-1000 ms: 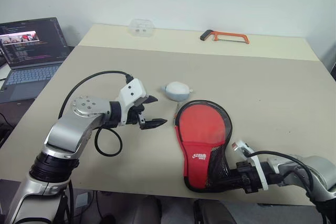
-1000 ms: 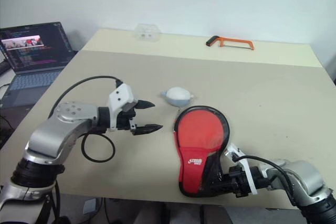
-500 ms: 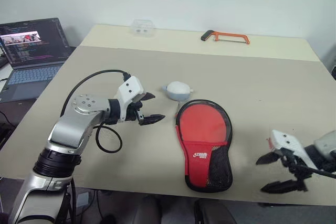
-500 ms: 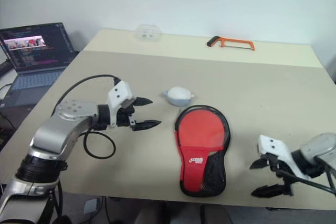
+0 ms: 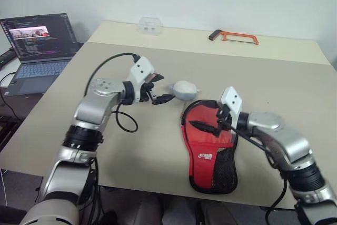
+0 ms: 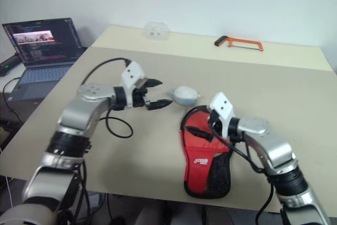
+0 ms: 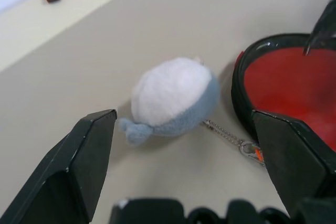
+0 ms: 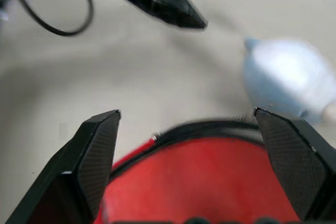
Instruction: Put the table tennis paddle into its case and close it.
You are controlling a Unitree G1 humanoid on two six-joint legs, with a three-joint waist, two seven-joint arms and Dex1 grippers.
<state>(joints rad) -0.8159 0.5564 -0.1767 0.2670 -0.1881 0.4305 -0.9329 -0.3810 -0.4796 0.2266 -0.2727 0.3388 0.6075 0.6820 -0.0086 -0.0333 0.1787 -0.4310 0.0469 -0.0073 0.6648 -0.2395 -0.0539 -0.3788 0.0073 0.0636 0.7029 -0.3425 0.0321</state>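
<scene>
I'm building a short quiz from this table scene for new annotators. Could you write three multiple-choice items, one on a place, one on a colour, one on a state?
1. Where is the hacksaw?
A. at the table's far edge
B. inside the red case
C. on the laptop

2. What colour is the small plush toy?
A. green
B. white and grey-blue
C. orange

3. How does the right gripper stand?
A. shut on the toy
B. shut on the hacksaw
C. open, over the red case

Answers:
1. A, it lies far beyond both arms.
2. B, as the left wrist view shows.
3. C, its fingers stand apart with nothing between them.
</scene>
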